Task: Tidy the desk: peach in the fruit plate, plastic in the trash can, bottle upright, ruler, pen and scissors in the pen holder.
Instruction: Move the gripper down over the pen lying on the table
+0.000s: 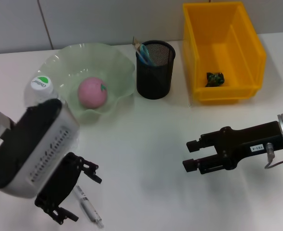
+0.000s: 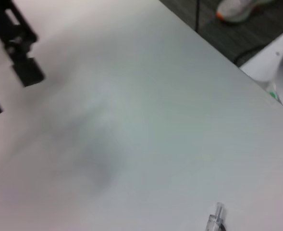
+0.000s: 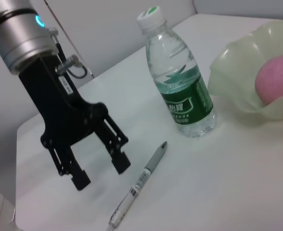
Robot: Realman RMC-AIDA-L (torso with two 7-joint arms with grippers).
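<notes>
Pen [image 1: 87, 208], desk's front left corner.
Light, stiff, slippery; grasp mid-barrel. Left gripper [image 1: 69, 192] open, empty, beside it; right gripper [image 1: 193, 155] open, empty.

Probably office (white desk [image 1: 146, 144])

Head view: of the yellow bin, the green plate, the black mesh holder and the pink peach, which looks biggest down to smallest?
1. Green plate and yellow bin: look alike, too close to rank.
2. Black mesh holder.
3. Pink peach.
</notes>
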